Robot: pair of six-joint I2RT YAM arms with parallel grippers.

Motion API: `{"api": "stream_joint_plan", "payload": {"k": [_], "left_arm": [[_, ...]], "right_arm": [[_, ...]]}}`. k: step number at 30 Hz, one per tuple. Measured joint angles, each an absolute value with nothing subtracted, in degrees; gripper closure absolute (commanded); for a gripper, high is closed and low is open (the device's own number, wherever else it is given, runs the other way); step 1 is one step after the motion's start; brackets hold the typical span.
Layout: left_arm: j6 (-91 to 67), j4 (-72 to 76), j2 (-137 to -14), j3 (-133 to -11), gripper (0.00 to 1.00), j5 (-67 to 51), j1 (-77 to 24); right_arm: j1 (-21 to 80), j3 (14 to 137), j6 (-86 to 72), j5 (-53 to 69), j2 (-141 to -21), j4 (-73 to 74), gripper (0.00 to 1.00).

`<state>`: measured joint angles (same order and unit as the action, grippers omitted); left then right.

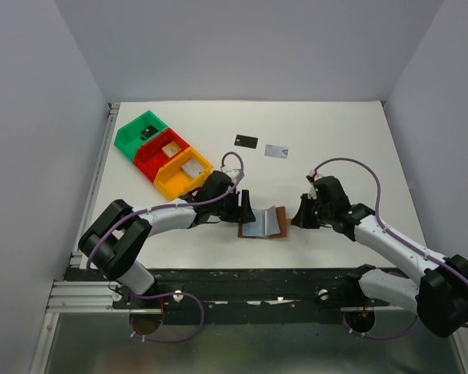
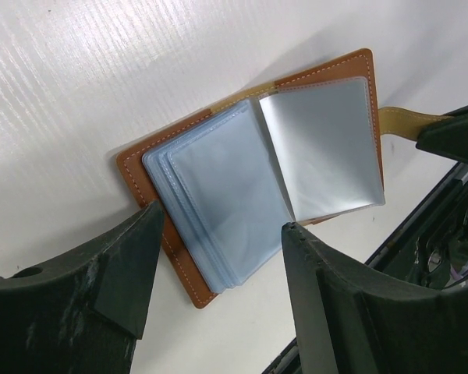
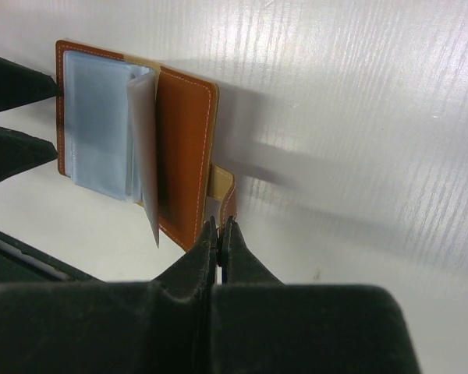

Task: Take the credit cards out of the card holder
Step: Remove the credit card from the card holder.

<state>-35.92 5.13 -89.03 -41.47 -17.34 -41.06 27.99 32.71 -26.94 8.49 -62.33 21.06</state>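
The card holder (image 1: pixel 263 224) lies open near the table's front, brown leather outside with pale blue sleeves (image 2: pixel 218 202) fanned out and one leaf standing up. My left gripper (image 2: pixel 223 218) is open, its fingertips on either side of the sleeves' near edge, just above them. My right gripper (image 3: pixel 222 224) is shut on the holder's small closing tab (image 3: pixel 222 187), pinning it at the right side. Two credit cards lie loose at the back of the table, one black (image 1: pixel 246 141) and one silvery (image 1: pixel 276 151). I cannot tell whether the sleeves hold cards.
Green (image 1: pixel 140 132), red (image 1: pixel 162 152) and yellow (image 1: pixel 183 171) bins stand in a diagonal row at the back left, close behind my left arm. The table's front edge and black rail (image 1: pixel 242 276) run just in front of the holder.
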Motion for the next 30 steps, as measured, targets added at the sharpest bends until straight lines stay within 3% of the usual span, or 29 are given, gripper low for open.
{"api": "stream_joint_plan", "payload": {"k": [11,30], "left_arm": [[-35.8,5.9,-85.1,-40.2,0.26,-17.1,-41.6],[-35.2,6.0,-90.3,-41.9,0.27,-18.0,-42.6]], "right_arm": [[28.0,32.5,-26.9,8.5,-62.1,21.0,1.00],[28.0,32.1,-27.0,8.7,-61.4,21.0,1.00]]}}
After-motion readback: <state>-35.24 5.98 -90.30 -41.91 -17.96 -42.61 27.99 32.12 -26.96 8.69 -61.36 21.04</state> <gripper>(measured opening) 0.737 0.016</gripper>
